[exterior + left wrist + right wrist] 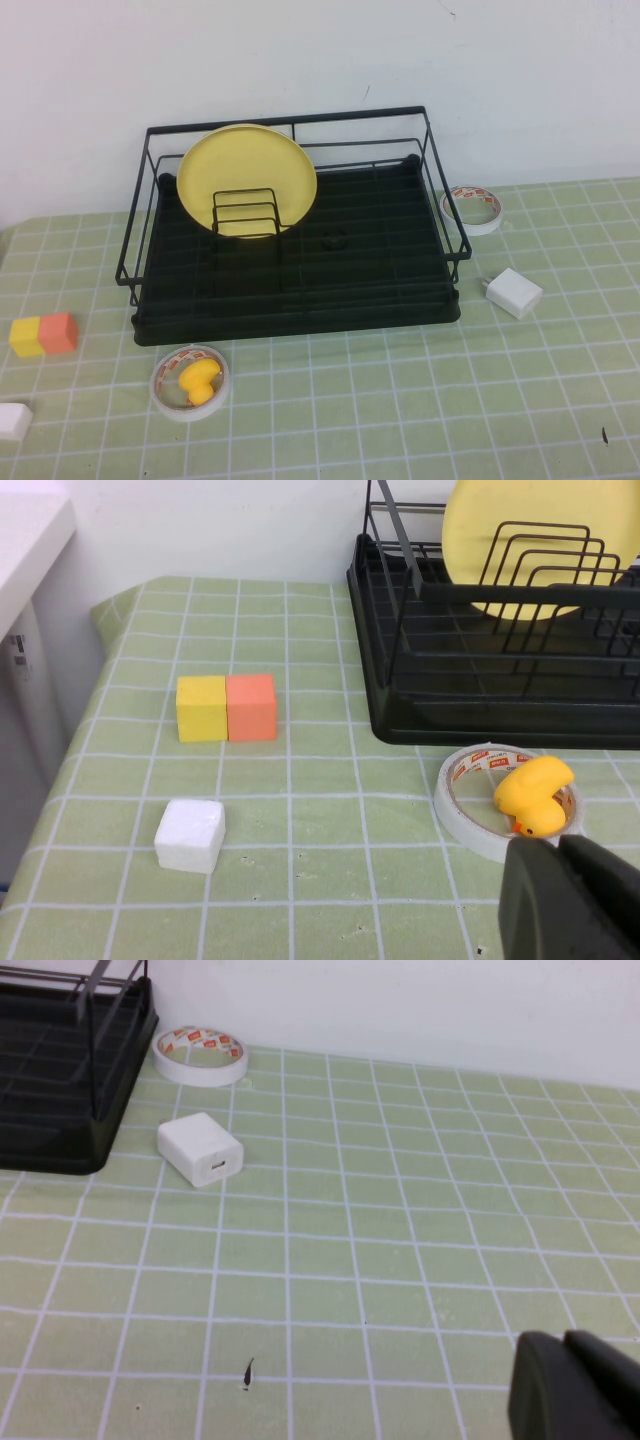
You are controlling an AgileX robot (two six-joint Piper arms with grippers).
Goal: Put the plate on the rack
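The pale-yellow plate (247, 178) stands on edge in the black wire rack (300, 300), leaning among the upright wire dividers at the rack's back left. It also shows in the left wrist view (530, 550), behind the dividers. Neither arm shows in the high view. My left gripper (560, 852) is shut and empty, well above the table near the rack's front left corner, next to a tape ring. My right gripper (563, 1345) is shut and empty over bare table to the right of the rack (60, 1080).
A white tape ring (189, 381) with a yellow duck (534, 794) inside lies in front of the rack. Yellow and orange blocks (43, 334) and a white block (14, 420) sit at the left. Another tape ring (472, 208) and a white charger (513, 292) lie to the right.
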